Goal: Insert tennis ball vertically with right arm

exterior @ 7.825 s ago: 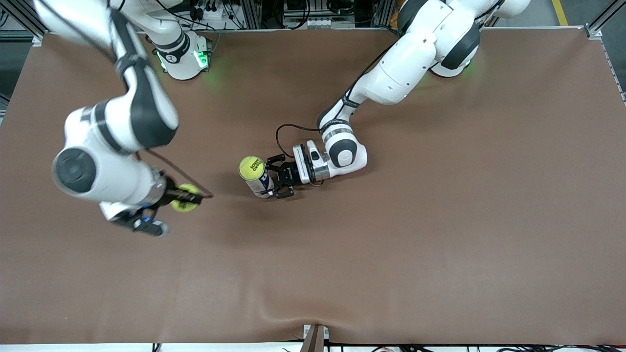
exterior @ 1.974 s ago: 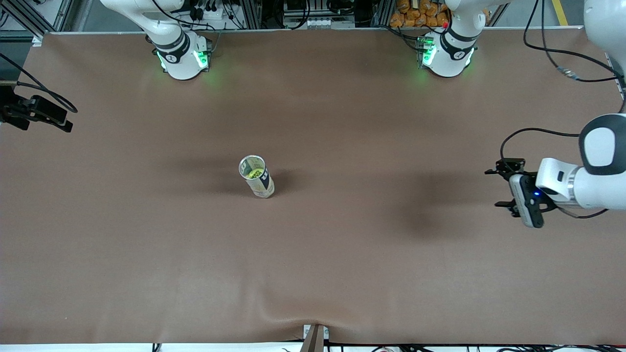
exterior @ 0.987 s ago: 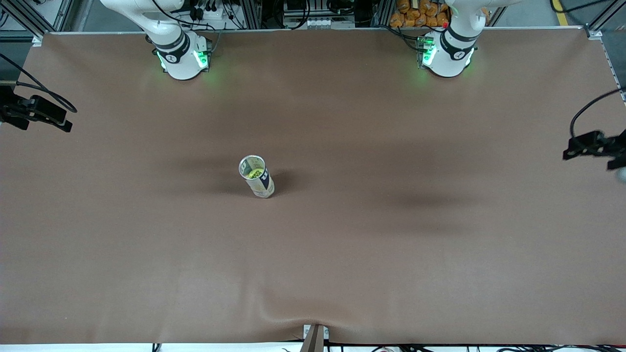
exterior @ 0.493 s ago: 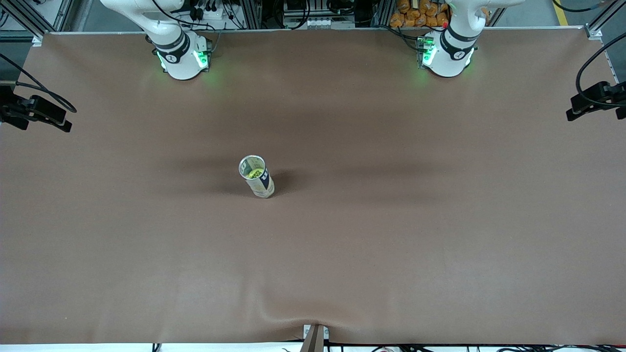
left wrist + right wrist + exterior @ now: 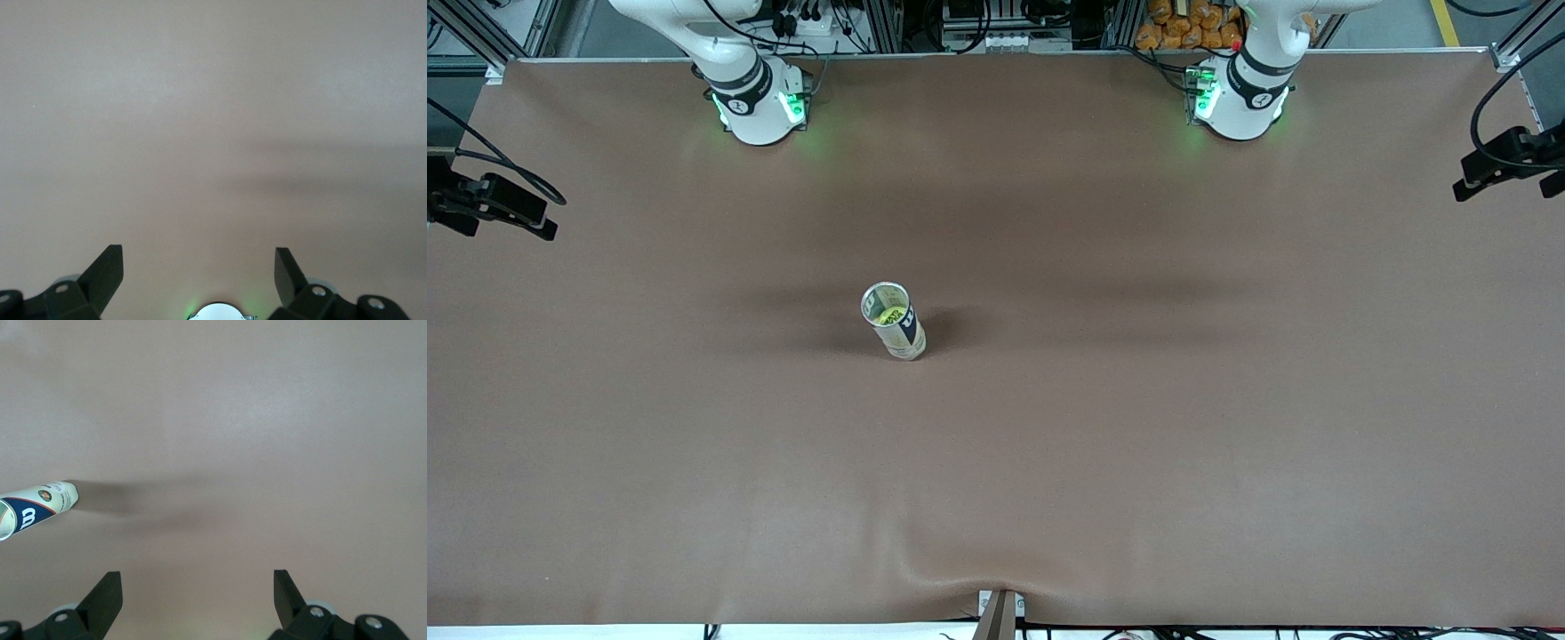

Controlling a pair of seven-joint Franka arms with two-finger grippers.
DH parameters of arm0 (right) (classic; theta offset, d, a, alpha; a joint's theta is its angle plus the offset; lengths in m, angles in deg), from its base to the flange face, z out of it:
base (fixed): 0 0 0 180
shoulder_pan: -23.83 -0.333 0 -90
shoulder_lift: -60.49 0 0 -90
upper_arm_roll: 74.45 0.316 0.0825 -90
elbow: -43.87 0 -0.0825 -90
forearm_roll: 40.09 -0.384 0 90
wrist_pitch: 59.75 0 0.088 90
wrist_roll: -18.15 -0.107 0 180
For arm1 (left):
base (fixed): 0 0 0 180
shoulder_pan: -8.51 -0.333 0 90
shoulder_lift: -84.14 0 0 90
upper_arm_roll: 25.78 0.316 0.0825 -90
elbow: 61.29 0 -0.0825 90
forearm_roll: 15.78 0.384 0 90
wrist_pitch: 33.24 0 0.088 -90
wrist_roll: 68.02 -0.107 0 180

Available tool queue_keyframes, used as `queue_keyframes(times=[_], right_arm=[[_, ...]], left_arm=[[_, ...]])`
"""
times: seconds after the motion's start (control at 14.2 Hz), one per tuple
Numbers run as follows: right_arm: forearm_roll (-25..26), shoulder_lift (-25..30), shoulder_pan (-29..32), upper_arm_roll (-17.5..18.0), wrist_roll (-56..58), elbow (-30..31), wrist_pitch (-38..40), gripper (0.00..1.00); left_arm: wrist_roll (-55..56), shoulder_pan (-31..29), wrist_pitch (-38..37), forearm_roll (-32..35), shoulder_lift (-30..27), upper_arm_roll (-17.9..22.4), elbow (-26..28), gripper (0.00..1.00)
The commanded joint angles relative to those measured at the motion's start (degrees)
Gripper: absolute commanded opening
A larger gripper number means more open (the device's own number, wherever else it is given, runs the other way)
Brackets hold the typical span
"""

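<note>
Tools, left [image 5: 199, 273] and right [image 5: 197, 592], hung open and empty, well clear of the upright tube [image 5: 893, 320] holding the tennis ball [image 5: 887, 315]; any bump could topple it.

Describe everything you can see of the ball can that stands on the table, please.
The can is a slim tube, pale with a dark blue label and white lettering, and its rim looks metallic. It stands upright, alone, near the middle of the brown table. Its top is open with no lid, and a yellow-green tennis ball with dark print lies inside, below the rim. Only the table touches the can; neither claw is near it. The right wrist view shows its side and its shadow.
</note>
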State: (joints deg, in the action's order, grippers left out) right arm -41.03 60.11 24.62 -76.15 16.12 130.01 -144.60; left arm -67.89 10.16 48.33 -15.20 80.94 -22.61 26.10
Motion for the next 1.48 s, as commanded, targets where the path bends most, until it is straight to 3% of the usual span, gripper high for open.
queue_keyframes(times=[0.0,0.28,0.78,0.99,1.41], right_arm=[[0.51,0.03,0.88,0.46,-0.34,-0.35,0.03,1.00],[0.68,-0.06,0.35,0.46,-0.70,-0.35,0.12,1.00],[0.59,-0.14,0.70,0.46,-0.70,-0.35,-0.05,1.00],[0.68,-0.15,0.35,0.55,-0.61,-0.35,0.12,1.00],[0.68,-0.41,0.44,0.55,-0.69,-0.26,0.12,1.00]], left_arm=[[-0.39,-0.24,2.11,-0.67,-2.51,0.08,3.31,1.00],[-1.62,-0.24,2.63,-0.06,-0.75,0.08,-0.20,1.00],[-2.15,-0.24,2.46,-0.41,-0.57,-0.27,0.15,1.00],[-2.41,-0.16,2.02,-0.23,-0.48,-3.24,0.93,1.00],[-1.36,-0.16,2.02,-0.32,-0.31,-3.61,0.67,1.00]])
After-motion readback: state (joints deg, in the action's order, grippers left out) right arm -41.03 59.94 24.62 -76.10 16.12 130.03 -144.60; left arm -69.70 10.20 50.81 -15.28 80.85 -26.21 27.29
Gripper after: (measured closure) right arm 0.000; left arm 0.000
